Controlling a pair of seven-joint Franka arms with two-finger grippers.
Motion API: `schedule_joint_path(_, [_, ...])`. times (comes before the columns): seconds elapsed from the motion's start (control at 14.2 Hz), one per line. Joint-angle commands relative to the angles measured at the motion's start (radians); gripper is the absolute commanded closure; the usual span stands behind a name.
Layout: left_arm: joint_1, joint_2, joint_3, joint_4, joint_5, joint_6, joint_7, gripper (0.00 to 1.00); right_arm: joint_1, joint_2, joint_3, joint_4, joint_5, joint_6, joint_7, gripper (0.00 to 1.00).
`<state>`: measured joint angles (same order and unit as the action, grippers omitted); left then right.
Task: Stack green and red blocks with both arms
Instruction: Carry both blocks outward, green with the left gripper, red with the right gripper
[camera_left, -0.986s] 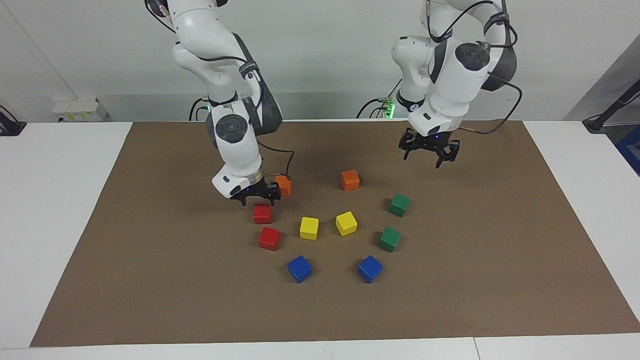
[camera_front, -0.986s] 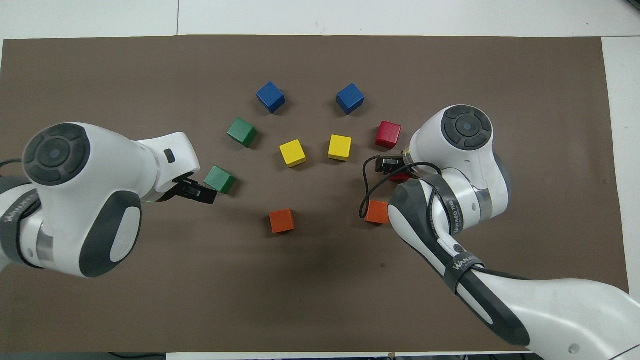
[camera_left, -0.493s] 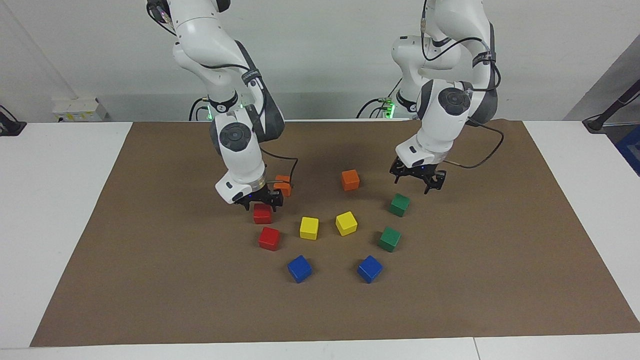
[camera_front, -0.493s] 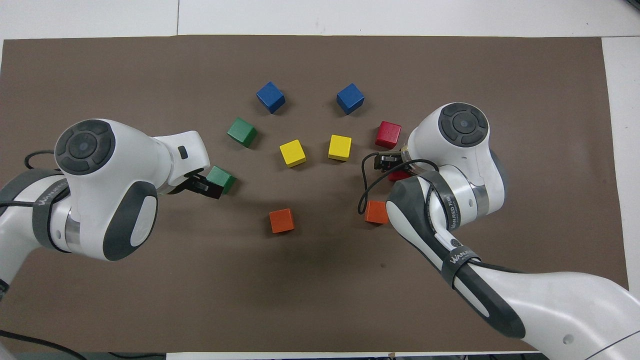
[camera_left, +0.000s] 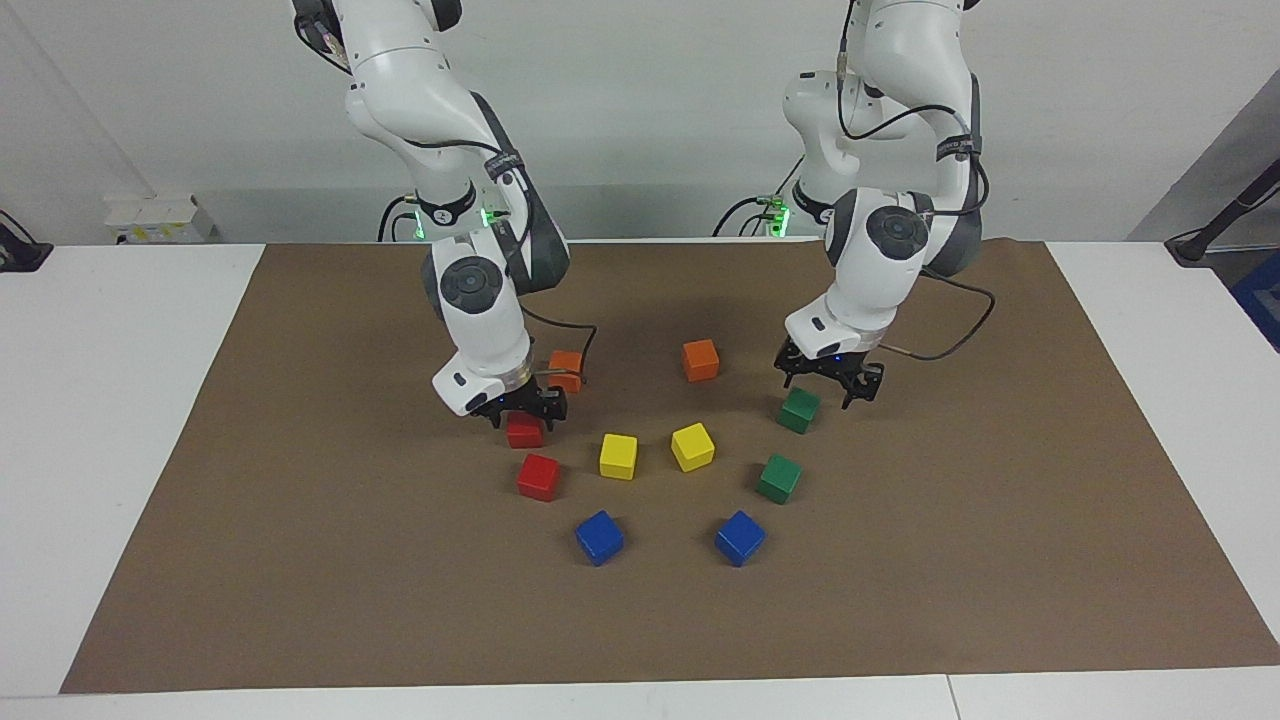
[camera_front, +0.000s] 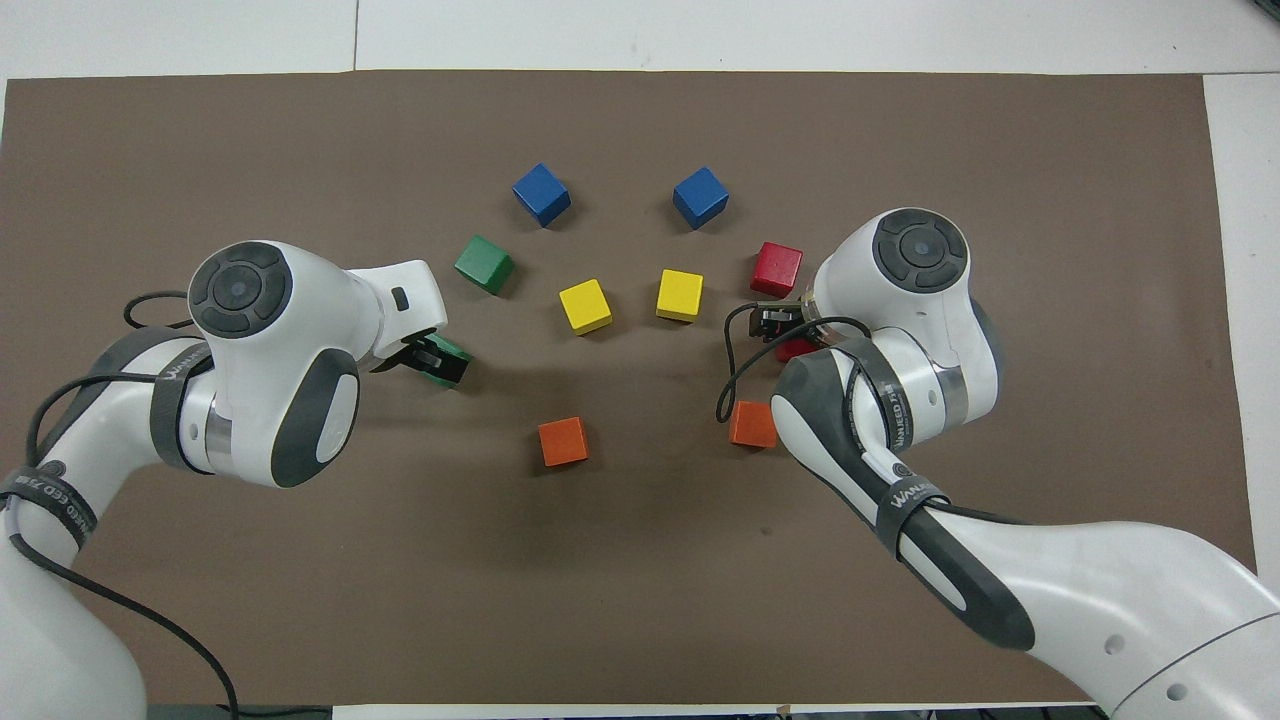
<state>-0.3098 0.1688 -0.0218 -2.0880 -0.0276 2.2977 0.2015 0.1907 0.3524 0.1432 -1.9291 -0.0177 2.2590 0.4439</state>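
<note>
Facing view, right pincer (camera_left: 522, 408) on red cube (camera_left: 524, 431), left pincer (camera_left: 830, 379) over green cube (camera_left: 799, 410)

Yellow cubes (camera_left: 618, 456) seemingly leave passable gaps beside red cubes (camera_left: 538, 477).

A white table (camera_left: 120, 400) under a brown mat (camera_left: 300, 600) stands against a plain pale wall (camera_left: 650, 100)

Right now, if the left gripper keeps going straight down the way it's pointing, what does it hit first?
Most likely the green block nearer the robots. The left gripper points down with open fingers, low over that block, and nothing shows between them.
</note>
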Motion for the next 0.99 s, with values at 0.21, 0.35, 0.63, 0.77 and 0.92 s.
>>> schedule_joint_path(0.21, [-0.011, 0.074, 0.011, -0.007, -0.012, 0.101, 0.022, 0.02, -0.011, -0.041, 0.003, 0.059, -0.005, -0.123, -0.042, 1.00])
schedule_joint_path(0.35, [-0.011, 0.083, 0.011, -0.007, -0.012, 0.095, 0.026, 0.05, -0.063, -0.058, -0.005, 0.139, -0.005, -0.212, -0.162, 1.00])
schedule_joint_path(0.63, [-0.012, 0.084, 0.011, -0.012, -0.012, 0.091, 0.026, 0.14, -0.272, -0.049, -0.002, 0.167, -0.004, -0.190, -0.500, 1.00])
schedule_joint_path(0.77, [-0.020, 0.083, 0.011, -0.015, -0.012, 0.078, 0.027, 0.42, -0.318, -0.055, -0.002, 0.154, -0.004, -0.197, -0.537, 1.00])
schedule_joint_path(0.92, [-0.020, 0.081, 0.011, -0.015, -0.012, 0.054, 0.026, 0.91, -0.344, -0.058, -0.004, 0.136, -0.004, -0.194, -0.582, 1.00])
